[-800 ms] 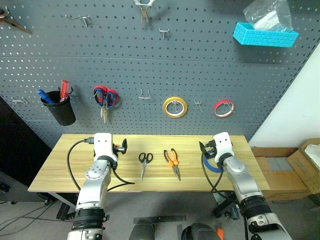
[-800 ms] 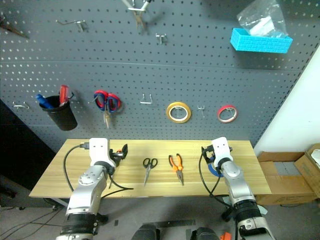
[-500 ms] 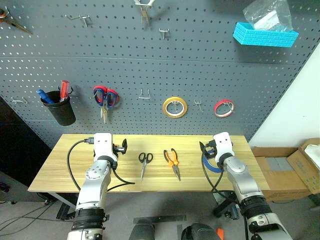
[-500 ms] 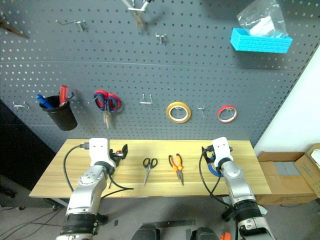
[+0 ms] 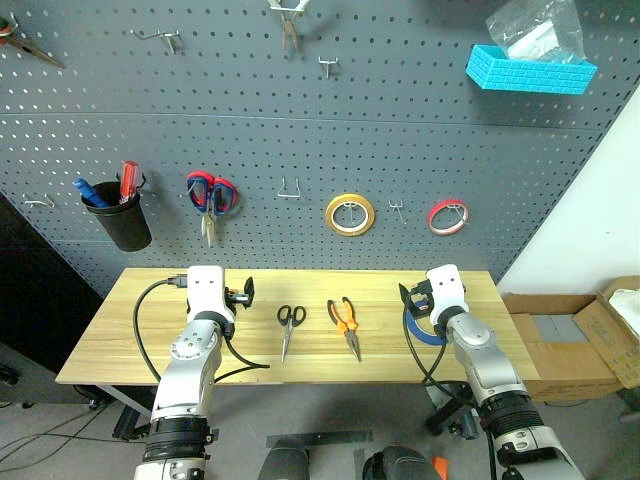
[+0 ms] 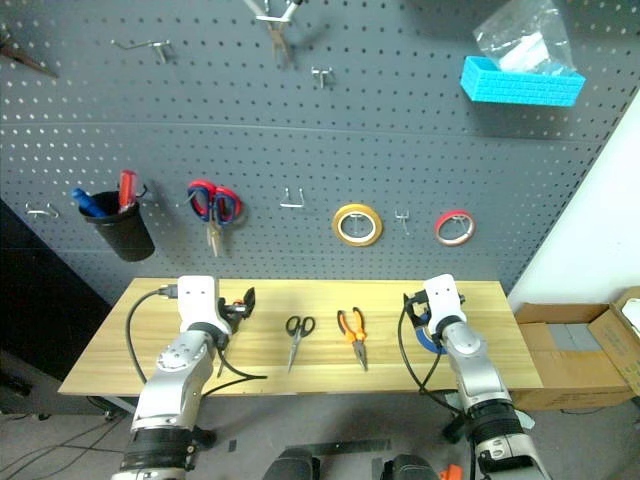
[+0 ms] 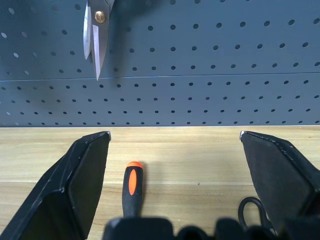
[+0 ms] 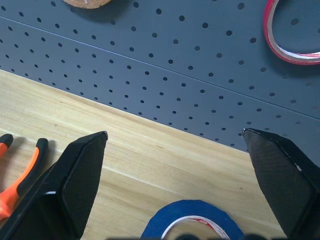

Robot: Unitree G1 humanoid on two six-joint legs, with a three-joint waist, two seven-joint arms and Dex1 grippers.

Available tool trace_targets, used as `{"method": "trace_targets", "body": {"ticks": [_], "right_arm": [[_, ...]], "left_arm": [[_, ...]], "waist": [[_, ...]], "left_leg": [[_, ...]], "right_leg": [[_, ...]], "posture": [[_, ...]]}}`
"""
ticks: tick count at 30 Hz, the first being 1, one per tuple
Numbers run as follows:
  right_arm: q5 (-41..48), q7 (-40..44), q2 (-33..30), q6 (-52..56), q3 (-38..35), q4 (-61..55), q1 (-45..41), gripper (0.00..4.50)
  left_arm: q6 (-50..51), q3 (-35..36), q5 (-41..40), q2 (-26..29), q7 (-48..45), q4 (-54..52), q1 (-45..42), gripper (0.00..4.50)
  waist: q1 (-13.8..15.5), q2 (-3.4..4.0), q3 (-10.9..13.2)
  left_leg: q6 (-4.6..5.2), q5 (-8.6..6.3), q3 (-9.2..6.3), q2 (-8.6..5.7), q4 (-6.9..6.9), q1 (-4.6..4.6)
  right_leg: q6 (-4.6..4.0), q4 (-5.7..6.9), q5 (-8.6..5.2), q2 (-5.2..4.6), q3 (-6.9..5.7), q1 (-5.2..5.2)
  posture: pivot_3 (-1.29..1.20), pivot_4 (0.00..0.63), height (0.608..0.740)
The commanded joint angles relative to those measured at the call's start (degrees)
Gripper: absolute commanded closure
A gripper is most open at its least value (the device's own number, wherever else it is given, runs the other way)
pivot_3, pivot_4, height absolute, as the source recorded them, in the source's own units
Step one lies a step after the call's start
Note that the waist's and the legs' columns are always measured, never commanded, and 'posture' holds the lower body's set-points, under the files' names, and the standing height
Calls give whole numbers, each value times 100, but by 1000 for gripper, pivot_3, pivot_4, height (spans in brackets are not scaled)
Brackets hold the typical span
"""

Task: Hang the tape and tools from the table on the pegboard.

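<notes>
Both arms reach forward over the wooden table (image 5: 130, 340), pointing at the pegboard (image 5: 300, 150) and tipped a little down; the left gripper (image 7: 175, 165) has its two black fingers (image 7: 85, 175) spread wide apart with nothing between them; the right gripper (image 8: 180, 170) is spread wide too and holds nothing.

The screwdriver (image 7: 131, 187) lies flat on the table between the left fingers, its orange tip toward 12 o'clock, facing the board; it touches neither finger. The blue tape (image 8: 192, 220) lies flat on the table just under the right gripper, at 6 o'clock between its fingers.

In the head view the black scissors (image 5: 289, 325) and the orange pliers (image 5: 345, 322) lie side by side in the middle of the table, between the two arms; the scissors sit at 3 o'clock from the left gripper; the pliers sit at 9 o'clock from the right one.
</notes>
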Motion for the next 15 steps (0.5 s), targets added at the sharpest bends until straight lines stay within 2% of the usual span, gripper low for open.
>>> {"method": "trace_targets", "body": {"ticks": [1, 8, 10, 11, 12, 15], "right_arm": [[-53, 113, -117, 236, 14, -439, 0, 0], [63, 918, -466, 1592, 217, -1386, 85, 0], [135, 1332, -680, 2104, 349, -1602, 16, 0], [168, 1479, -758, 2299, 399, -1684, -13, 0], [210, 1608, -848, 2499, 438, -1816, -9, 0], [205, 1900, -1003, 2852, 591, -1773, -183, 0]], "left_arm": [[68, 16, -105, 2, -130, -420, 2, 30], [452, -525, -516, 218, -1379, -1068, 148, 30], [499, -1214, -592, 546, -2396, -1309, 146, 30], [501, -1484, -642, 679, -2807, -1407, 145, 30], [563, -1691, -723, 787, -3111, -1549, 159, 30], [338, -2295, -479, 917, -3714, -1151, -145, 30]], "waist": [[-2, 0, 0], [-36, 21, 40], [-51, 39, 120], [-64, 60, 177], [-76, 81, 207], [-153, 111, 369]], "left_leg": [[0, 0, 0, 0, 0, 0], [0, 0, 0, 0, -1, -1], [0, -1, -1, 1, 0, 1], [0, -1, -4, 1, 0, 1], [0, -1, -4, 0, 1, 2], [1, -1, -3, 0, -1, -9]], "right_leg": [[0, 0, 0, 0, 1, 0], [-42, -2, -25, -4, 0, 0], [-44, -1, -27, -4, 0, 0], [-46, -2, -28, -6, -2, -2], [-48, -3, -30, -8, 0, 0], [-47, -13, -30, -12, 1, -6]], "posture": [[250, 0, 740], [222, 82, 740], [212, 120, 740], [212, 120, 740], [199, 153, 740], [186, 182, 740]]}}
